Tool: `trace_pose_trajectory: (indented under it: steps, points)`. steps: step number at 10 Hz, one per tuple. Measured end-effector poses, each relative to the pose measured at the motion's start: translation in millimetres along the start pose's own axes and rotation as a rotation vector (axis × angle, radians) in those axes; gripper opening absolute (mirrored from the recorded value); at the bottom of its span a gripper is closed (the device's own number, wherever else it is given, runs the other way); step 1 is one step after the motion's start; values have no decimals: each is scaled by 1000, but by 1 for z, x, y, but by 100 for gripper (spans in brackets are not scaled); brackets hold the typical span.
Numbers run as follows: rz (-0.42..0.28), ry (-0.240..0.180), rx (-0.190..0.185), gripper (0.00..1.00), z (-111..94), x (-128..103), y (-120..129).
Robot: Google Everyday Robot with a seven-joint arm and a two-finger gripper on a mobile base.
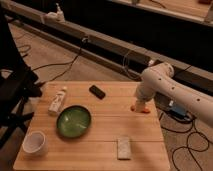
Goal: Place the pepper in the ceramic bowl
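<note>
— Where's the gripper point(139, 103)?
— Well above the wooden table's point(110, 117) right edge, over the pepper point(140, 109). The white arm point(156, 82) covers it, so I cannot tell its grip.
— And around it?
— The black block point(97, 91) is up-left and the ceramic bowl point(73, 121) is well left. The white bottle point(57, 101) and white cup point(34, 142) are farther left, and a pale pad point(123, 147) lies nearer us.

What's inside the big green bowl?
Nothing: the glossy green ceramic bowl shows only its bare inside, none of it covered. The slim orange-red pepper lies near the right edge of the wooden table, below the pincer, which may hide part of it.
</note>
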State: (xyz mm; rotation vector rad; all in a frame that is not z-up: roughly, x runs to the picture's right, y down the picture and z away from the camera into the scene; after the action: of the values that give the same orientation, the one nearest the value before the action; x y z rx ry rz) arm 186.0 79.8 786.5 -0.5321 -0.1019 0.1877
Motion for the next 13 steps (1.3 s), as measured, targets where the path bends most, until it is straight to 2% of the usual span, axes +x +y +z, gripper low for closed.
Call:
trace_pose_trajectory:
  steps: [2, 3, 6, 9, 12, 13]
  points:
    - [17, 9, 17, 65, 0, 7, -6]
    - [28, 3, 26, 65, 7, 7, -11]
    - [80, -7, 35, 65, 37, 13, -23]
    - [129, 6, 24, 65, 70, 27, -23]
    - [210, -50, 27, 65, 101, 43, -24]
    - [237, -68, 29, 60, 109, 49, -25]
